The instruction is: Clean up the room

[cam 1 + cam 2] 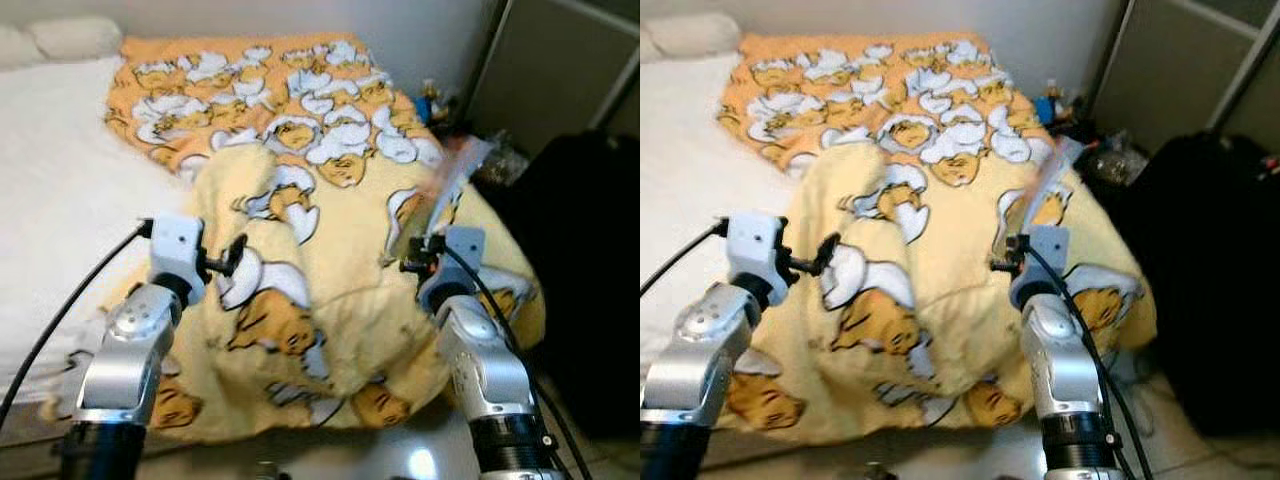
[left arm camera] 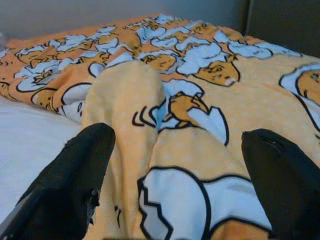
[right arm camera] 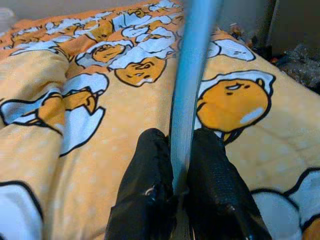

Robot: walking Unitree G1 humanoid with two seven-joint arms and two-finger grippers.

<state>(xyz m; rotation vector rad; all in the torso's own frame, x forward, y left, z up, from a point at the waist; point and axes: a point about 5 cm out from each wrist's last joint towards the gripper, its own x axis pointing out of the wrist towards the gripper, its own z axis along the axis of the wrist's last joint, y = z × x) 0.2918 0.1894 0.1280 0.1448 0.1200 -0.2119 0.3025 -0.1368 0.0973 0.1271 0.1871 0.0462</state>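
Black fingers (image 3: 150, 190) of the right claw (image 3: 179, 165) are pressed together on a thin, pale blue sheet-like strip (image 3: 192, 70), which rises from between the tips toward the top of the right wrist frame. In the left eye view the same strip (image 1: 455, 180) slants up and to the right from the right claw (image 1: 425, 250), blurred and translucent, just right of centre; what it is made of cannot be told.

Under and all around that claw lies the yellow blanket (image 1: 330, 300), printed with egg-yolk cartoon figures in white shells. It is rumpled into a raised fold at the middle of the frame and hangs over the near edge of the bed.

The left claw (image 1: 225, 262) hovers over the blanket at centre left, its fingers (image 2: 75, 175) spread wide apart with nothing between them; in the left wrist view the raised fold runs up between the two tips.

Farther out, the white mattress sheet (image 1: 60, 200) takes the left of the frame. A black suitcase-like object (image 1: 590, 270) stands at the right.
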